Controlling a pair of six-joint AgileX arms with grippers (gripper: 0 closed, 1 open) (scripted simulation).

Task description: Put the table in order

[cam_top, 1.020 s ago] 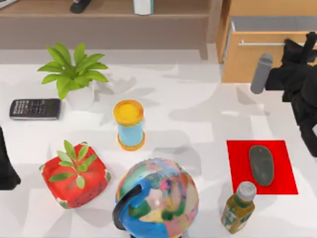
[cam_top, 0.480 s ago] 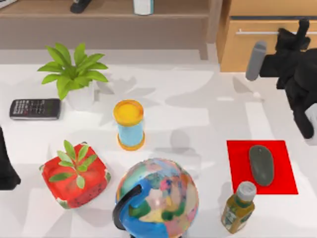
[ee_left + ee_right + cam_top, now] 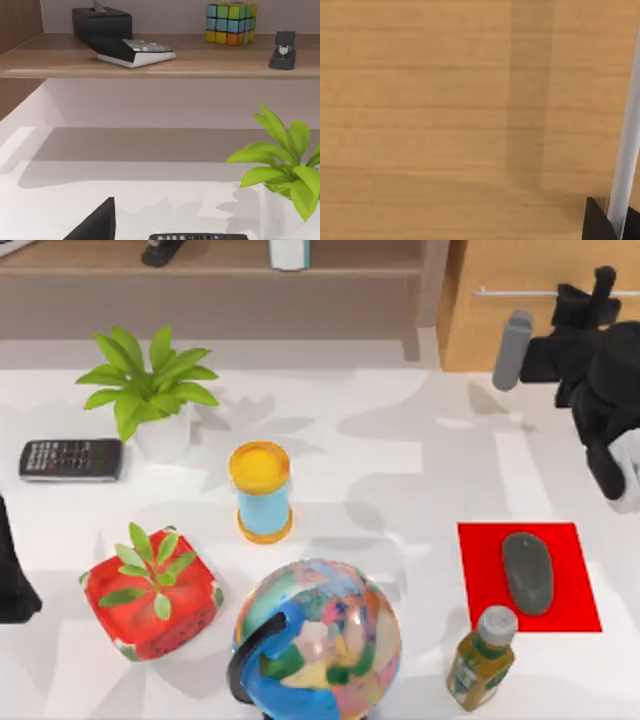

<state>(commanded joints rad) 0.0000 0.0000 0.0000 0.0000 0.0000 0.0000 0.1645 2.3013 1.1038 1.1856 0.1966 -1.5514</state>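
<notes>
Right pincer (image 3: 597,292) sits at the drawer handle (image 3: 520,291) of the drawer unit (image 3: 500,330) behind the white desk (image 3: 420,470); grip can't be told. Push squarely, flush. Left arm parked at the desk's left edge.

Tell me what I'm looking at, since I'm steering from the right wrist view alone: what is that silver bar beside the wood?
Observer: It is the handle of the drawer unit at the table's far right corner. The right gripper is at it.
Operator: What's on the table nearest my arm?
Observer: A mouse on a red mat, with a bottle beside the mat.
Operator: And the left arm?
Observer: The left arm is parked at the left edge, near a calculator.
</notes>
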